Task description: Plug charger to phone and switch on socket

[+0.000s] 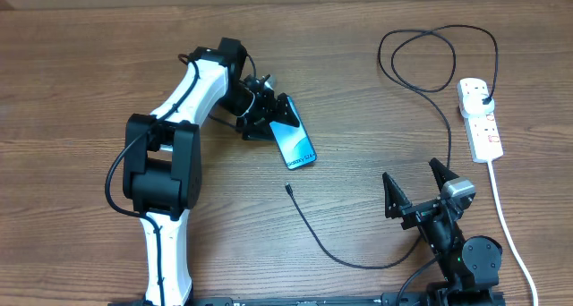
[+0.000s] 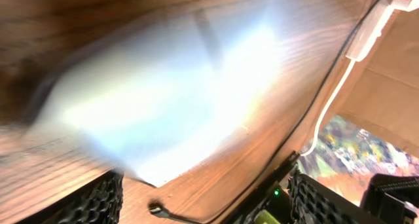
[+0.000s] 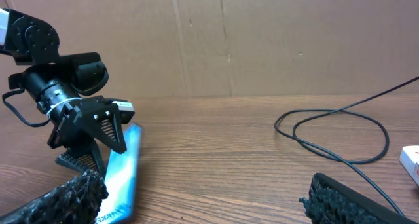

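The phone [image 1: 295,139], its light blue screen up, lies slanted on the wood table; it also shows in the right wrist view [image 3: 121,171]. My left gripper [image 1: 269,118] stands open with its fingers either side of the phone's far end, and nothing shows it gripping. In the left wrist view the screen [image 2: 163,99] is a bright blur above the gripper [image 2: 209,201]. The charger's thin black cable [image 1: 313,234] ends in a loose connector tip [image 1: 288,188] just below the phone. Its white plug [image 1: 483,100] sits in the white socket [image 1: 483,131] at the right. My right gripper [image 1: 412,174] is open and empty near the front edge.
The black cable loops widely at the back right [image 1: 439,55]. A thick white cord [image 1: 506,221] runs from the socket toward the front edge. A cardboard wall [image 3: 262,40] stands behind the table.
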Robot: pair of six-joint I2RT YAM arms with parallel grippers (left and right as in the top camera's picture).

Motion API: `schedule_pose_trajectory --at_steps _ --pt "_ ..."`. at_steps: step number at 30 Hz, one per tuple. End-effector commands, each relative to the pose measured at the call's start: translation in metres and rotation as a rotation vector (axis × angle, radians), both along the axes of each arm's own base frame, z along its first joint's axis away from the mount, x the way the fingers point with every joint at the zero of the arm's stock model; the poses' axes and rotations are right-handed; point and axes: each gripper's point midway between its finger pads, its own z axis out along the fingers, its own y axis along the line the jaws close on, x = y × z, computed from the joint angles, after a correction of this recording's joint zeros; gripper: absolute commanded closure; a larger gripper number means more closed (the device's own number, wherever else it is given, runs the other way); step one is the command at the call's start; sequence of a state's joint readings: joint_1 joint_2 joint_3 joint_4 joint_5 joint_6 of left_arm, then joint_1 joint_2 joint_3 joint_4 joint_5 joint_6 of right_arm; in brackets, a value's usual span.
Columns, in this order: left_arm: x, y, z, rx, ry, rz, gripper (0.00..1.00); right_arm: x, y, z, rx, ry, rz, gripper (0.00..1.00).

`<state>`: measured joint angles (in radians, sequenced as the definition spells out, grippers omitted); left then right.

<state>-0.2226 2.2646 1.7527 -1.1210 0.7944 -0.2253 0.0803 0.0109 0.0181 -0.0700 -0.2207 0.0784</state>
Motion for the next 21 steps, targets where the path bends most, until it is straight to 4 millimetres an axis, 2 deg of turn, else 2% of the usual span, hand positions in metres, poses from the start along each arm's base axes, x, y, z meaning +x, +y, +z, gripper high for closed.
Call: schedule_pose_trajectory --at_steps 1,4,9,13,14,18,21 --pt "-0.002 0.008 -0.003 0.121 -0.038 -0.012 0.17 0.0 -0.001 -0.002 -0.001 -0.003 -0.005 0.0" --pt "-0.004 0.011 -0.015 0.245 -0.048 -0.011 0.16 0.0 -0.001 -0.002 -0.001 -0.003 -0.005 0.0" --pt "-0.003 0.003 -0.027 0.396 -0.069 0.034 0.14 0.0 -0.001 -0.002 -0.001 -0.003 -0.005 0.0" --pt "0.003 0.001 -0.036 0.557 -0.116 0.113 0.05 0.0 -0.001 -0.002 -0.001 -0.003 -0.005 0.0" --pt "0.006 0.001 -0.038 0.591 -0.139 0.129 0.0 0.0 -0.001 -0.002 -0.001 -0.003 -0.005 0.0" --pt "0.016 0.004 -0.04 0.718 -0.225 0.196 0.0 0.0 -0.001 -0.002 -0.001 -0.003 -0.005 0.0" --pt "0.014 0.0 -0.042 0.753 -0.247 0.19 0.0 0.0 -0.001 -0.002 -0.001 -0.003 -0.005 0.0"
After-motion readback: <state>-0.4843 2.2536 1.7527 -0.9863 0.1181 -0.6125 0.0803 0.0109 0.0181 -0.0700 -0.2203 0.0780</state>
